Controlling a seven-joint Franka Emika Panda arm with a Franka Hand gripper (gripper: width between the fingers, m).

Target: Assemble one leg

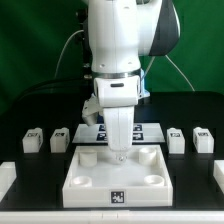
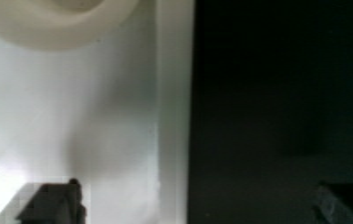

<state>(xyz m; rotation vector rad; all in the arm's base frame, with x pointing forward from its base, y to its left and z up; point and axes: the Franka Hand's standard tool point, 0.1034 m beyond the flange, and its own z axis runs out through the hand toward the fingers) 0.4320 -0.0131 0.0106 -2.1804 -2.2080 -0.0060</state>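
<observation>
Your pincer (image 1: 120,152) hangs over the white panel (image 1: 150,170), fingers (image 2: 48,205) spread apart, gripping nothing. One leg (image 1: 60,138) sits mid-left, another leg (image 1: 177,136) mid-right on the counter (image 1: 40,195), both well apart from it.

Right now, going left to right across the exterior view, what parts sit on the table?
first leg → second leg → panel → third leg → fourth leg
</observation>
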